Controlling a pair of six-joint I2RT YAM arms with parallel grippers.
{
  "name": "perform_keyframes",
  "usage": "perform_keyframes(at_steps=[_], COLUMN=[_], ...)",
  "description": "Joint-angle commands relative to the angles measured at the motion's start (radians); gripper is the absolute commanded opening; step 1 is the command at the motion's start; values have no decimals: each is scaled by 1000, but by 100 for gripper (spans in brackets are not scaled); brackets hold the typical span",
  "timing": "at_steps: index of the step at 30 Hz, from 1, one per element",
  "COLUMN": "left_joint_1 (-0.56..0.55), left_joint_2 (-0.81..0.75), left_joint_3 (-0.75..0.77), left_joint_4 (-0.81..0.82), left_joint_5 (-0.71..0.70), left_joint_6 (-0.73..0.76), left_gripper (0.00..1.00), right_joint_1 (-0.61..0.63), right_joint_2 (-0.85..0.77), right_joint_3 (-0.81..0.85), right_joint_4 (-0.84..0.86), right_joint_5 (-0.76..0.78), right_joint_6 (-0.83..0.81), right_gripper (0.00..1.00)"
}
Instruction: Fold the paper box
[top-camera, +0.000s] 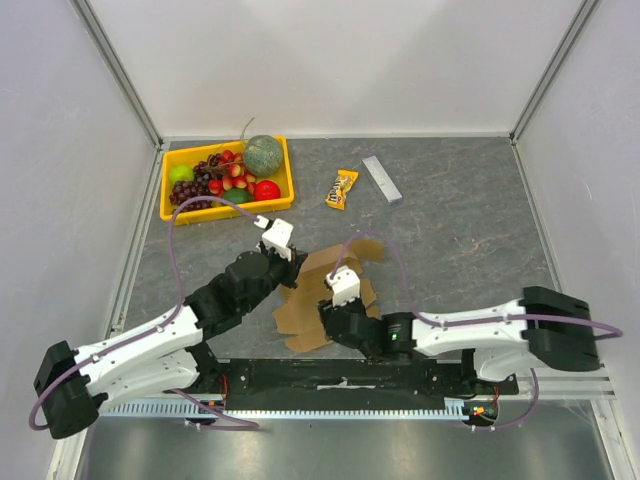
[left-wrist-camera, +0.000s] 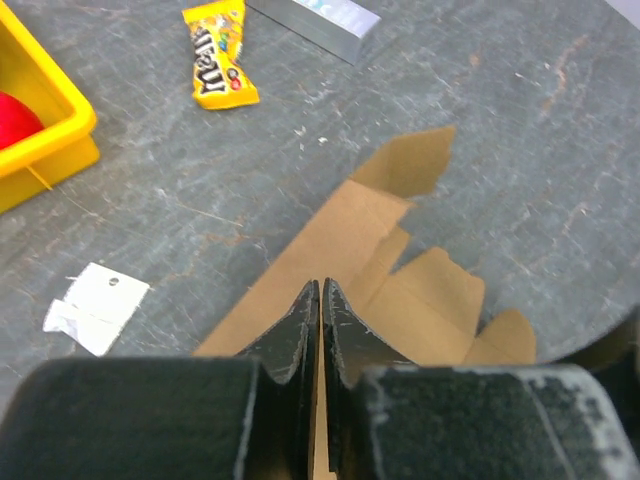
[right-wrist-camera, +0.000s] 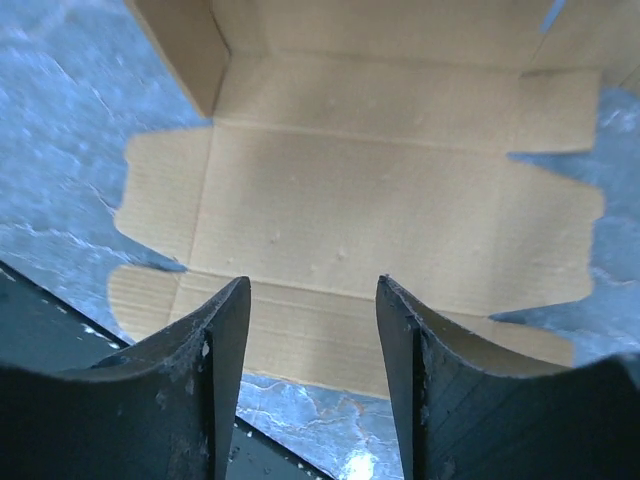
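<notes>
The paper box (top-camera: 312, 298) is a flat brown die-cut sheet lying near the table's front edge, between the two arms. In the left wrist view its flaps (left-wrist-camera: 420, 290) spread to the right. My left gripper (top-camera: 292, 268) is at the sheet's left edge. Its jaws (left-wrist-camera: 320, 285) stand almost together with nothing between them. My right gripper (top-camera: 332, 310) hangs over the sheet's near edge. It is open (right-wrist-camera: 312, 285) with nothing between its fingers. Its view shows the creased panels (right-wrist-camera: 350, 200), with one flap raised at the top left.
A yellow tray (top-camera: 228, 213) of fruit stands at the back left, its corner showing in the left wrist view (left-wrist-camera: 60, 120). A candy packet (top-camera: 342, 188) and a grey bar (top-camera: 382, 178) lie behind the sheet. A white paper scrap (left-wrist-camera: 95, 305) lies left of it.
</notes>
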Motion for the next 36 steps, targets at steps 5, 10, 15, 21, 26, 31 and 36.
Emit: perform_keyframes(at_steps=[5,10,15,21,26,31,36], left_joint_1=[138,141,139,141,139,141,141], left_joint_2=[86,153,202,259,301,330,335], left_joint_3=[44,16,10,7,-1,-2,-18], left_joint_4=[119,171,197,212,235,246,260], left_joint_5=[163,213,258,247,206,193,199], left_joint_6=[24,18,23,26,29,35,31], left_gripper=[2,2,2,2,2,2,2], right_joint_1=[-249,-477,-640,-732,-761,-774,-778], right_joint_2=[-332,-400,-317,-220,-156,-88,-19], right_joint_3=[-17,-35,-34,-52,-64,-55,-46], right_joint_4=[-119,-122,-76,17,106,128,135], right_joint_5=[-136,-262,-426,-567,-610,-613,-586], right_joint_6=[-139,-208,-262,-296,-300,-310,-319], right_gripper=[50,38,29,23,21,17,15])
